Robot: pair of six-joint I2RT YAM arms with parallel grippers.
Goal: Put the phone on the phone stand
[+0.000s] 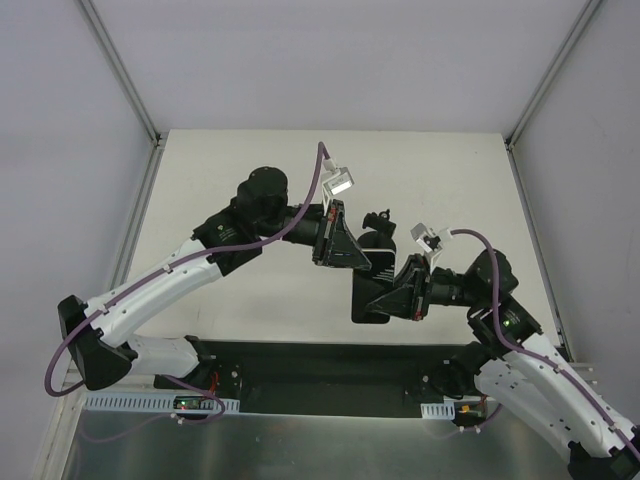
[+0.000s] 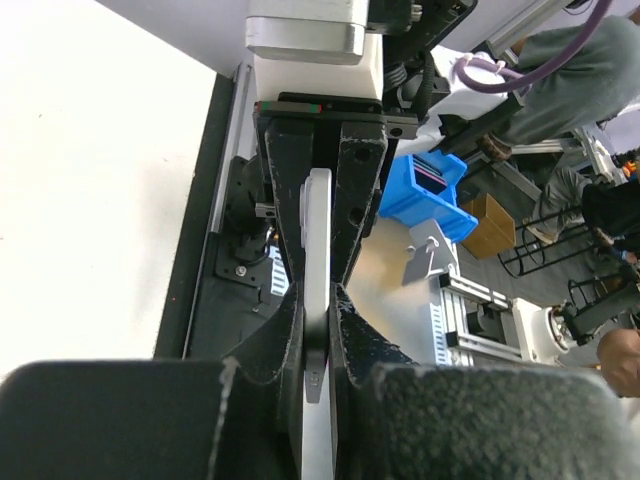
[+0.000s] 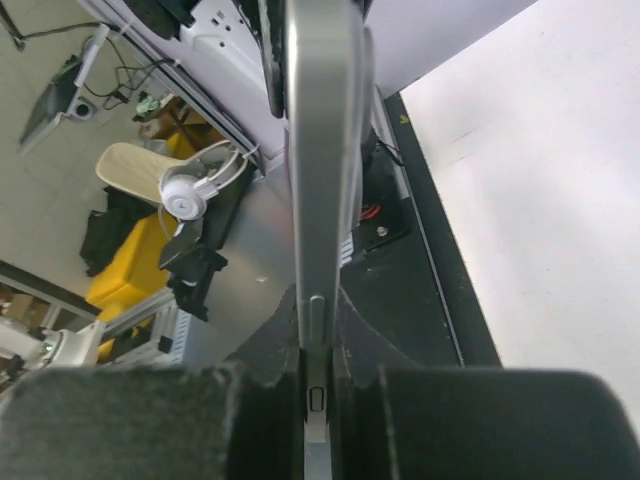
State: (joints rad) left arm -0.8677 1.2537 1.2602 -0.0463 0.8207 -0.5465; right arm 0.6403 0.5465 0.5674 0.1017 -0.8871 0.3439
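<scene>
**Phone clamped between both grippers**

The right gripper (image 3: pixel 318 335) had its fingers closed on the phone (image 3: pixel 320 150), which was held broad face up above the table (image 1: pixel 250 300). The left gripper (image 2: pixel 317 335) pinched the same phone from the far side. Just beyond them stood the phone stand (image 1: pixel 378 217), partly hidden.

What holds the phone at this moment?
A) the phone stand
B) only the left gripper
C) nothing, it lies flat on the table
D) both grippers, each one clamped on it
D: the left gripper and the right gripper each pinch the thin edge of the phone, as their own wrist views show.
</scene>
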